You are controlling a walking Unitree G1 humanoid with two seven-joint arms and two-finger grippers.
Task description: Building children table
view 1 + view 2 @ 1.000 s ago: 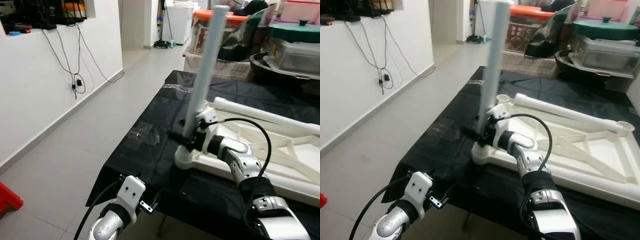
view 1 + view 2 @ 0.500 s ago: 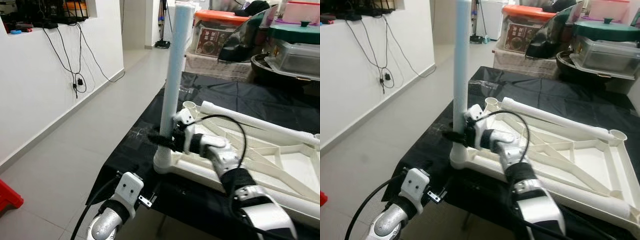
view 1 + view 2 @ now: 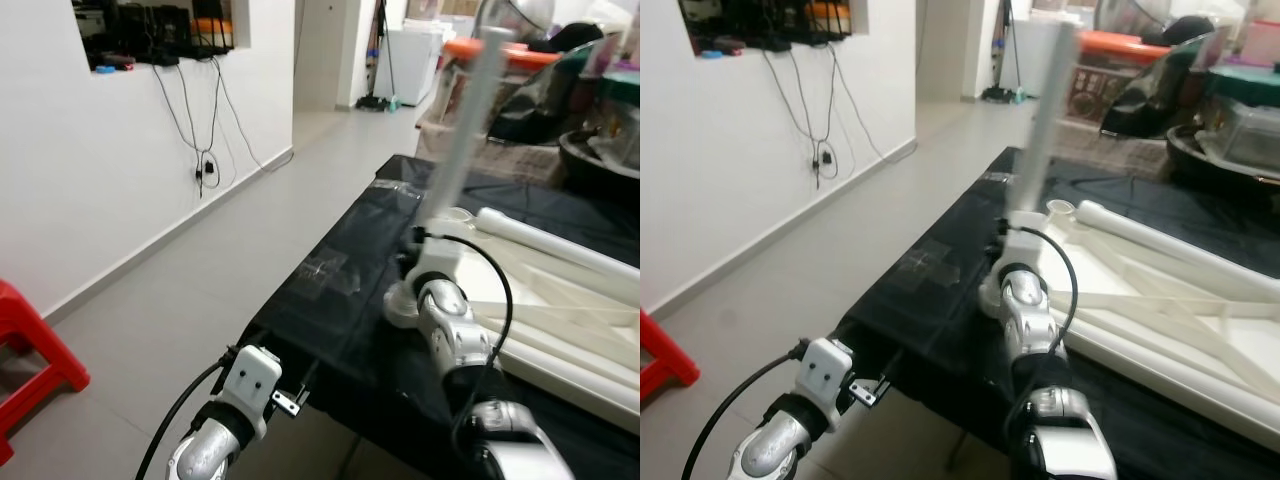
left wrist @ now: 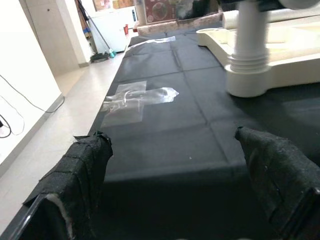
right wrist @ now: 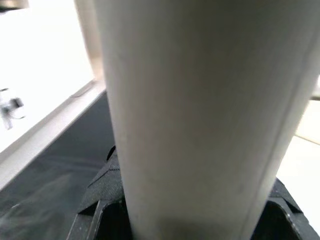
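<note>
A white plastic table top [image 3: 560,300] lies upside down on the black-covered table [image 3: 340,300]. One white leg [image 3: 465,130] stands almost upright in the near corner socket [image 4: 247,75]. My right gripper [image 5: 195,220] is shut on this leg just above the socket, and its black fingers [image 5: 95,200] wrap the tube. A second leg [image 3: 1160,240] lies along the far side of the top. My left gripper [image 4: 172,142] hangs low at the table's front edge, its fingers [image 4: 85,165] open and apart from the socket.
Clear tape [image 4: 135,97] is stuck on the black cover. A red stool [image 3: 30,350] stands on the floor at the left, by a white wall with hanging cables [image 3: 205,165]. Boxes and pots [image 3: 1240,110] crowd the back right.
The whole view has swung, so the camera moved. The leg stayed nearly upright in the corner socket, with my right gripper still shut on it.
</note>
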